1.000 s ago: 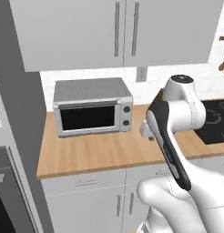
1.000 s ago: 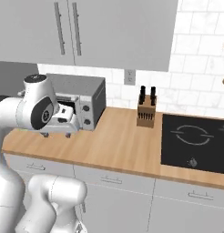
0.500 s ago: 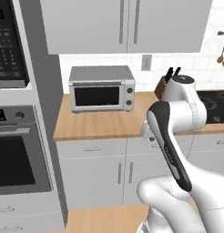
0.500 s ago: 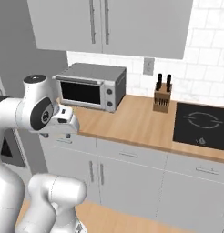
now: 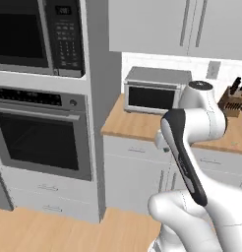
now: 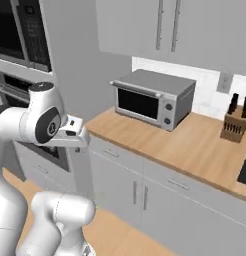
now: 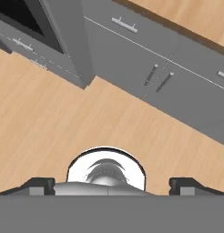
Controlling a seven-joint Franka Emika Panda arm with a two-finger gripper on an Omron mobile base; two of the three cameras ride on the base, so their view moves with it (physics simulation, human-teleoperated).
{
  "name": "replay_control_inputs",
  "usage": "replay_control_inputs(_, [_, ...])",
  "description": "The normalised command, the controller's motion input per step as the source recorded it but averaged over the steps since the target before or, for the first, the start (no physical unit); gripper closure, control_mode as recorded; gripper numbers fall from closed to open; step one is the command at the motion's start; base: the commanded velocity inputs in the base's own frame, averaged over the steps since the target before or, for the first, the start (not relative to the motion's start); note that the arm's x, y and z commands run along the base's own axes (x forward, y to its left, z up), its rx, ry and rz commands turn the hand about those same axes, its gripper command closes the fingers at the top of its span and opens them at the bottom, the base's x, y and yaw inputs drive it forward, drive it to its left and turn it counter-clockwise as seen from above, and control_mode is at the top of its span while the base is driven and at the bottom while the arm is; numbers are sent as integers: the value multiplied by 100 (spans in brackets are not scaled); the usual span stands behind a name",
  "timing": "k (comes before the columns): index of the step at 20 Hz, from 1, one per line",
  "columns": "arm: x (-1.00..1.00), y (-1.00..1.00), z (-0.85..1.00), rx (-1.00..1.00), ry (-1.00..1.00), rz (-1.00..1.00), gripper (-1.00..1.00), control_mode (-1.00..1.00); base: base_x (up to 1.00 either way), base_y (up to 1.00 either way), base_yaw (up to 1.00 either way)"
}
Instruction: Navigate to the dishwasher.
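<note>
The dishwasher is out of view. My gripper [image 7: 114, 185] hangs above the wooden floor [image 7: 54, 118] and looks down at it; its two fingertips [image 7: 41, 184] stand wide apart with nothing between them, so it is open. In the right base view the hand [image 6: 70, 134] sits in front of the oven column, level with the counter edge. The arm [image 5: 184, 147] rises on the right of the left base view and hides the hand there.
A tall column holds a built-in oven [image 5: 42, 140] and a microwave [image 5: 39, 32] on the left. A silver toaster oven [image 6: 152, 99] and a knife block [image 6: 236, 122] stand on the wooden counter [image 6: 195, 150]. Grey cabinet doors [image 7: 145, 59] with short handles face the floor.
The whole picture has shifted: the base has driven back and to the left. The oven column has come into view, and the cooktop has slid out on the right. The arm's pose is unchanged.
</note>
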Motion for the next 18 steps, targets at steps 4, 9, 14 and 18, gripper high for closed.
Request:
replay_control_inputs(4, [0,0,0,0,0,0,-100,100,0,-23,79])
replay_control_inputs(9, [0,0,0,0,0,0,-100,100,0,-10,94])
replay_control_inputs(14, [0,0,0,0,0,0,-100,100,0,-17,100])
replay_control_inputs(18, [0,0,0,0,0,0,-100,100,0,-28,99])
